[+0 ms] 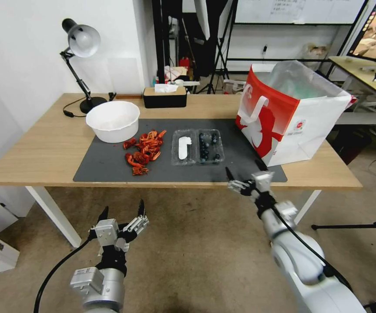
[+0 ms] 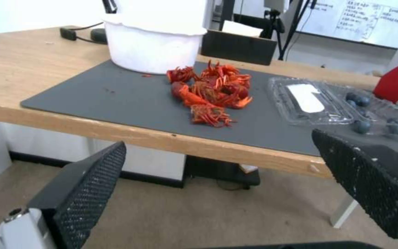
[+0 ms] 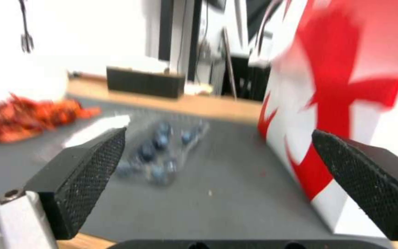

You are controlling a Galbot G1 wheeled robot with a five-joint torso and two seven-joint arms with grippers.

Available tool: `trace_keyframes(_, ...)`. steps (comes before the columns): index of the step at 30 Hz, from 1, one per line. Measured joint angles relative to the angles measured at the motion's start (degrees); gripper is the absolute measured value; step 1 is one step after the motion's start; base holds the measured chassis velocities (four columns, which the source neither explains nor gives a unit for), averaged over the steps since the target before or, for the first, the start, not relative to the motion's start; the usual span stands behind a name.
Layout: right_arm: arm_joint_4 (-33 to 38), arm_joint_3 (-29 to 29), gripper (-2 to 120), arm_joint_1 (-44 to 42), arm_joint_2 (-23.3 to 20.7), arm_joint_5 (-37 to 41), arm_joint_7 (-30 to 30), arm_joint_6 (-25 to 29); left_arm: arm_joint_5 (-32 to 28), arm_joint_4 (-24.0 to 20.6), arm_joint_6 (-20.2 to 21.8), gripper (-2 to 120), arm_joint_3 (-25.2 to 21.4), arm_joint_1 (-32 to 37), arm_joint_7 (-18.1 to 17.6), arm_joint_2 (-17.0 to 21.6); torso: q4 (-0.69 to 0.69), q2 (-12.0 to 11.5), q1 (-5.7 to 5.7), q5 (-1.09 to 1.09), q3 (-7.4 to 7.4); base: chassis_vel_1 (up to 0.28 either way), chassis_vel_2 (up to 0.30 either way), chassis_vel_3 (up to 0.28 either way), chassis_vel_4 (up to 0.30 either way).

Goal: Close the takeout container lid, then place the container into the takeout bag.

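Both grippers are empty and spread wide. Right gripper [image 1: 243, 173] hangs at the near edge of the table [image 1: 44, 148], over the front border of the grey mat [image 1: 105, 165], with its fingers far apart and touching nothing. From it, the takeout container [image 1: 197, 146] lies at about 11 o'clock, near but apart, and the takeout bag [image 1: 290, 113] stands at about 1 o'clock. In the right wrist view the berries [image 3: 155, 155] of the container show between the two black pads [image 3: 93, 173], farther off on the mat.

Left gripper [image 1: 122, 213] waits lower, in front of the table and above the floor, also fully released.

The container lies open and flat on the mat. Its lid [image 1: 183, 147] with the white sticker is the half at 9 o'clock, and the half with dark berries is at 3 o'clock, nearer to the bag. A heap of red crayfish [image 1: 143, 151] lies just beside the lid, and the white bowl [image 1: 113, 121] stands at 10 o'clock from this heap. The bag is upright, its mouth open, with a clear liner inside.
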Motion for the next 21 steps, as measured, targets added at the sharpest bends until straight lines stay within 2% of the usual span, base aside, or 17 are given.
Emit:
trace_keyframes(2,0.8,0.3,100,-1.1,0.0,-0.1,0.1,1.0,0.0,0.1,-0.1,100,0.1,0.0,0.1,0.0,0.00,0.0,0.00,-0.01,0.00,0.000,0.000,0.000,0.000)
trace_keyframes(4,2.8,1.3,100,-5.4,0.6,-1.4,0.6,6.1,0.0,0.3,-0.5,100,0.3,0.0,0.4,0.1,0.00,0.0,0.00,-0.02,0.00,0.000,0.000,0.000,0.000)
trace_keyframes(5,2.8,1.3,100,-5.4,0.6,-1.4,0.6,6.1,0.0,0.3,-0.5,100,0.3,0.0,0.4,0.1,0.00,0.0,0.00,-0.02,0.00,0.000,0.000,0.000,0.000)
trace_keyframes(8,2.6,2.9,100,-11.0,2.6,-4.1,0.5,12.6,-0.3,1.2,-1.1,100,0.5,-0.4,1.0,0.4,0.01,0.0,0.00,-0.02,0.00,0.000,0.000,0.000,0.000)
trace_keyframes(13,1.0,3.6,100,-16.3,4.0,-4.5,-0.1,17.7,-1.3,2.6,-1.5,100,1.1,-1.4,1.6,1.0,-0.02,0.0,0.00,-0.01,0.00,0.000,0.000,0.000,0.000)
trace_keyframes(18,0.0,3.1,100,-16.8,3.6,-4.1,-0.5,18.6,-3.3,2.9,-2.3,100,1.1,-1.9,2.1,0.7,0.00,0.0,0.00,-0.01,0.00,0.000,0.000,0.000,0.000)
trace_keyframes(20,-0.8,2.5,100,-16.2,2.9,-3.5,-0.7,18.7,-6.4,2.9,-2.5,100,1.2,-2.7,2.9,0.6,0.01,0.0,0.00,0.00,0.00,0.000,0.000,0.000,0.000)
trace_keyframes(21,-1.1,2.2,100,-16.0,2.5,-3.3,-0.9,18.7,-10.0,2.8,-1.9,100,1.6,-3.9,3.5,1.0,0.03,0.0,0.00,0.00,0.00,0.000,0.000,0.000,0.000)
